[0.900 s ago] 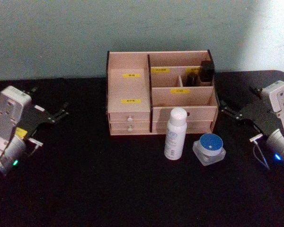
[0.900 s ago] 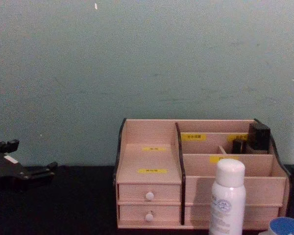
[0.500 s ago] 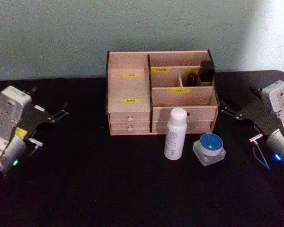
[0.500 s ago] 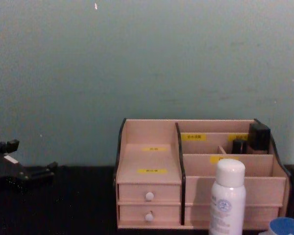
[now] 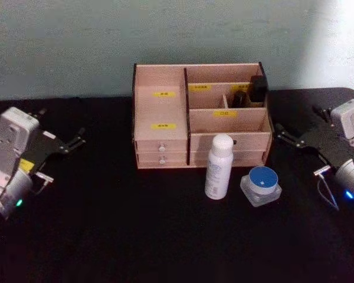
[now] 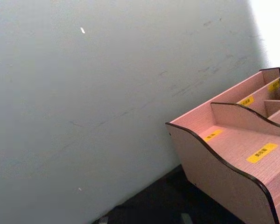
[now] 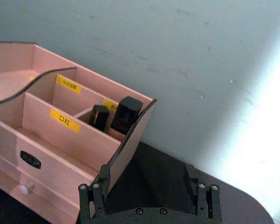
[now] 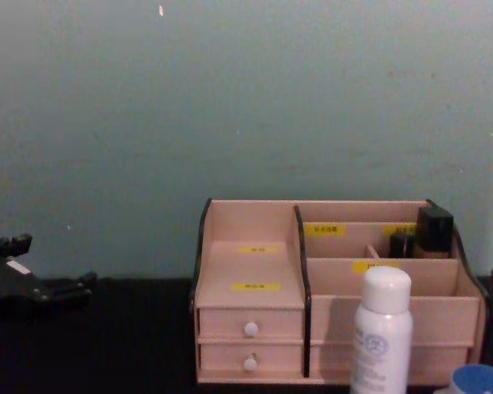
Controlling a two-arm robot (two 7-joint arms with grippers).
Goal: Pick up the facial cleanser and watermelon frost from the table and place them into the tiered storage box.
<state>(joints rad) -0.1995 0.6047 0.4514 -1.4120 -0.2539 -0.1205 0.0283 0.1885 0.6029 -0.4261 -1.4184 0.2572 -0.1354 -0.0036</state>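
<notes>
Right wrist view: dark tubes (image 7: 125, 111), perhaps lipsticks, inside tiered storage box (image 7: 42, 125)

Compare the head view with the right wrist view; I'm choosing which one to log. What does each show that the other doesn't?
Head view: the bottle and jar standing on the table in front of the box, and the left gripper, open, parked at the left.
Right wrist view: the outer face of the box's right end panel.
Both: the box, two dark items in its rear right compartment, and the right gripper, open, to the right of the box.
</notes>
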